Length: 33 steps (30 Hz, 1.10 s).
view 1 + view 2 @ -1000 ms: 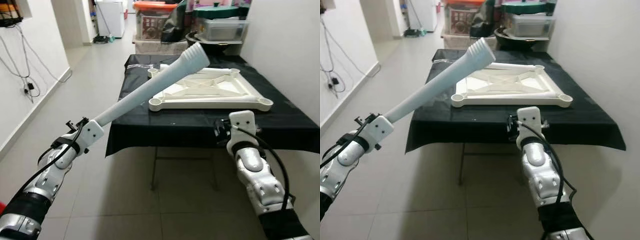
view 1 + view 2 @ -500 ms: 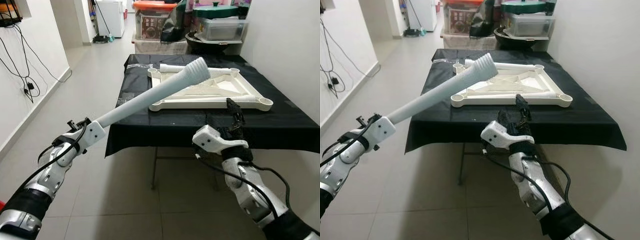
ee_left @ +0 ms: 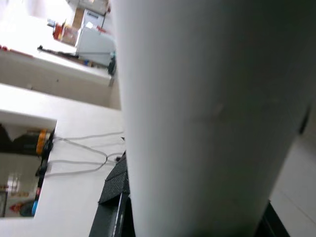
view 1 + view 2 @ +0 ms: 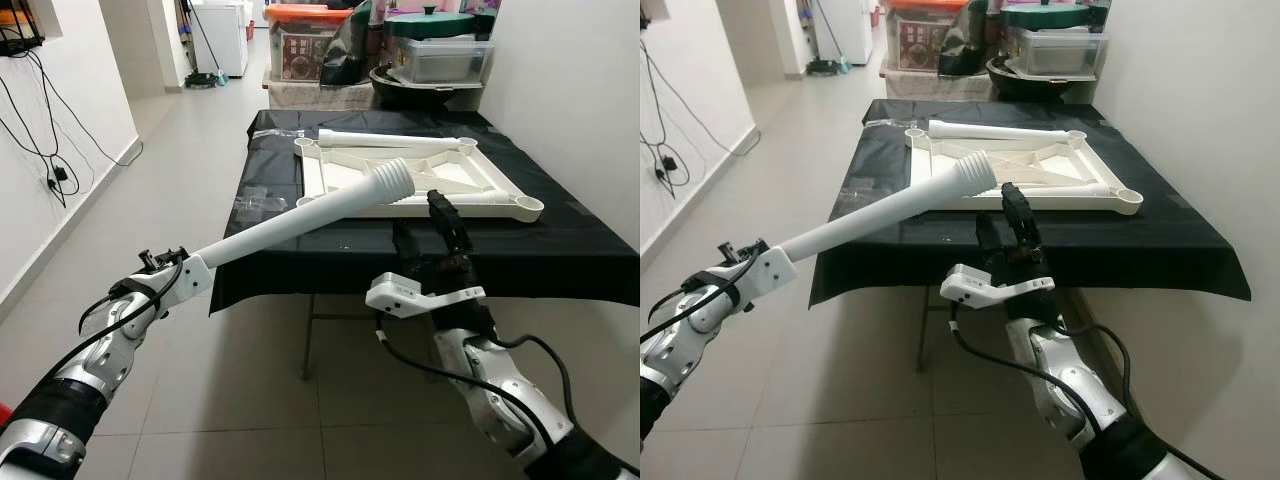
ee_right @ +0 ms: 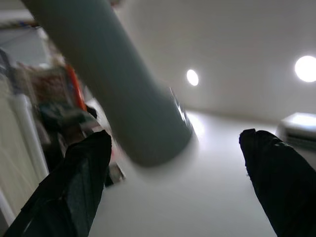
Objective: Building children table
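Under the lowered table leg [image 4: 300,215], right claw [image 4: 425,215] has risen.

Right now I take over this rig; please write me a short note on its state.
Left gripper: shut on the long white plastic table leg, threaded end raised over the table edge.
Right gripper: open, fingers pointing up just below that end.
White square plastic tabletop lies upside down on the black-covered table; second white leg lies along its far edge.
Done: no leg fitted.
Left: fit legs into corner sockets.
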Available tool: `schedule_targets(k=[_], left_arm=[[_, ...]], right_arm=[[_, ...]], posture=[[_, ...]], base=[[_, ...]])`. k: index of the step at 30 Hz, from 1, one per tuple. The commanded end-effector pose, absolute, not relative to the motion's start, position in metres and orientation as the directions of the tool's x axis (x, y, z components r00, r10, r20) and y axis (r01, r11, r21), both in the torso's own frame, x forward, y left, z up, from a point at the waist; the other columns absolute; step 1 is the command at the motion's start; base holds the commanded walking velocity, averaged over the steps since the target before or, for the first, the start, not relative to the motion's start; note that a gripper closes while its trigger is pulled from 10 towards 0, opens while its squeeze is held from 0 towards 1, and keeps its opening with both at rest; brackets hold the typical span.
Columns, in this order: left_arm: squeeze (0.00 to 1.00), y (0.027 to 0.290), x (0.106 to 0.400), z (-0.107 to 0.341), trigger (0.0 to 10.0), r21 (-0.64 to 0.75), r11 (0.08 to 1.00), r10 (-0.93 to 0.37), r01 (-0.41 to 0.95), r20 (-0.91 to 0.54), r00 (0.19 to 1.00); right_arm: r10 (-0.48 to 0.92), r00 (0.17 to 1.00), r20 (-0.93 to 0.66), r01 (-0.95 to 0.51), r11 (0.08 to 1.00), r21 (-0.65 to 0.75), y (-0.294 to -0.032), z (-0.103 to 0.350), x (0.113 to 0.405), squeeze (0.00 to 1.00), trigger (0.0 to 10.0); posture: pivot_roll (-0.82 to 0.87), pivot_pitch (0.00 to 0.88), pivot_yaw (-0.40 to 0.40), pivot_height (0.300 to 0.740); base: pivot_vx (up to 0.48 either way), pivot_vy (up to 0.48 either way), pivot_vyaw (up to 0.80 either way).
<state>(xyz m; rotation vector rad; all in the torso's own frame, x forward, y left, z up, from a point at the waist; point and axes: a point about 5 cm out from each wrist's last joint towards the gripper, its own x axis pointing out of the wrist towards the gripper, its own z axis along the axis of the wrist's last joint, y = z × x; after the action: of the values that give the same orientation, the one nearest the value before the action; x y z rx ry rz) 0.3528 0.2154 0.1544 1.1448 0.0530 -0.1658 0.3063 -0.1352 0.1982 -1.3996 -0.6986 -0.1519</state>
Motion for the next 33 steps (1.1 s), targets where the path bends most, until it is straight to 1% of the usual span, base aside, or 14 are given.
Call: schedule_targets(k=[1, 3, 6, 8, 12, 15, 18, 22, 24, 26, 28, 29, 31, 33], left_arm=[[0.00, 0.207, 0.355, 0.156, 10.0, 0.907, 0.388, -0.126, 0.165, -0.125, 0.984], [0.00, 0.201, 0.358, 0.157, 10.0, 0.917, 0.362, -0.137, 0.168, -0.126, 0.983], [0.00, 0.198, 0.358, 0.156, 10.0, 0.918, 0.354, -0.149, 0.179, -0.133, 0.980], [0.00, 0.194, 0.358, 0.154, 10.0, 0.920, 0.342, -0.163, 0.192, -0.143, 0.976], [0.00, 0.190, 0.357, 0.150, 10.0, 0.926, 0.308, -0.180, 0.219, -0.169, 0.969], [0.00, 0.182, 0.354, 0.143, 10.0, 0.932, 0.253, -0.213, 0.260, -0.208, 0.955], [0.00, 0.180, 0.353, 0.140, 10.0, 0.934, 0.231, -0.223, 0.272, -0.221, 0.949], [0.00, 0.174, 0.351, 0.133, 10.0, 0.943, 0.114, -0.253, 0.312, -0.276, 0.927], [0.00, 0.175, 0.351, 0.131, 10.0, 0.941, 0.089, -0.250, 0.327, -0.297, 0.922], [0.00, 0.176, 0.352, 0.130, 10.0, 0.938, 0.083, -0.241, 0.335, -0.307, 0.921], [0.00, 0.177, 0.352, 0.130, 10.0, 0.938, 0.084, -0.238, 0.337, -0.309, 0.921], [0.00, 0.173, 0.354, 0.130, 10.0, 0.932, 0.116, -0.230, 0.344, -0.312, 0.922], [0.00, 0.173, 0.354, 0.130, 10.0, 0.932, 0.116, -0.230, 0.344, -0.312, 0.922], [0.00, 0.165, 0.355, 0.129, 10.0, 0.923, 0.146, -0.237, 0.357, -0.317, 0.918]], right_arm=[[0.351, 0.798, 0.489, 0.455, 0.181, -0.872, -0.126, 0.190, 0.305, 0.00, 10.0], [0.396, 0.794, 0.461, 0.439, 0.150, -0.886, -0.119, 0.188, 0.308, 0.00, 10.0], [0.419, 0.803, 0.425, 0.411, 0.128, -0.903, -0.115, 0.186, 0.311, 0.00, 10.0], [0.426, 0.816, 0.391, 0.384, 0.107, -0.917, -0.114, 0.183, 0.315, 0.00, 10.0], [0.428, 0.816, 0.389, 0.390, 0.090, -0.916, -0.113, 0.186, 0.318, 0.00, 10.0], [0.427, 0.836, 0.346, 0.363, 0.044, -0.931, -0.112, 0.185, 0.325, 0.00, 10.0], [0.428, 0.844, 0.324, 0.347, 0.025, -0.938, -0.111, 0.183, 0.327, 0.00, 10.0], [0.418, 0.883, 0.213, 0.256, -0.048, -0.965, -0.109, 0.173, 0.335, 0.00, 10.0], [0.401, 0.905, 0.144, 0.189, -0.074, -0.979, -0.108, 0.167, 0.338, 0.00, 10.0], [0.385, 0.918, 0.092, 0.136, -0.088, -0.987, -0.108, 0.162, 0.339, 0.00, 10.0], [0.382, 0.920, 0.085, 0.129, -0.091, -0.987, -0.107, 0.162, 0.340, 0.00, 10.0], [0.355, 0.934, 0.040, 0.078, -0.094, -0.993, -0.106, 0.158, 0.341, 0.00, 10.0], [0.355, 0.934, 0.040, 0.078, -0.094, -0.993, -0.106, 0.158, 0.341, 0.00, 10.0], [0.338, 0.941, 0.017, 0.050, -0.087, -0.995, -0.104, 0.157, 0.343, 0.00, 10.0]], posture=[[0.10, 0.000, -0.029, 0.740], [0.09, 0.000, -0.028, 0.740], [0.09, 0.000, -0.024, 0.740], [0.09, 0.000, -0.026, 0.740], [0.10, 0.000, -0.025, 0.740], [0.09, 0.000, -0.024, 0.740], [0.09, 0.000, -0.026, 0.740], [0.09, 0.000, -0.023, 0.740], [0.09, 0.000, -0.022, 0.740], [0.09, 0.000, -0.020, 0.740], [0.09, 0.000, -0.020, 0.740], [0.09, 0.000, -0.017, 0.740], [0.09, 0.000, -0.017, 0.740], [0.09, 0.000, -0.018, 0.740]], base=[[0.000, 0.000, 0.00], [0.000, 0.000, 0.00], [0.000, 0.000, 0.00], [0.000, 0.000, 0.00], [0.000, 0.000, 0.00], [0.000, 0.000, 0.00], [0.000, 0.000, 0.00], [0.000, 0.000, 0.00], [0.000, 0.000, 0.00], [0.000, 0.000, 0.00], [0.000, 0.000, 0.00], [0.000, 0.000, 0.00], [0.000, 0.000, 0.00], [0.000, 0.000, 0.00]])
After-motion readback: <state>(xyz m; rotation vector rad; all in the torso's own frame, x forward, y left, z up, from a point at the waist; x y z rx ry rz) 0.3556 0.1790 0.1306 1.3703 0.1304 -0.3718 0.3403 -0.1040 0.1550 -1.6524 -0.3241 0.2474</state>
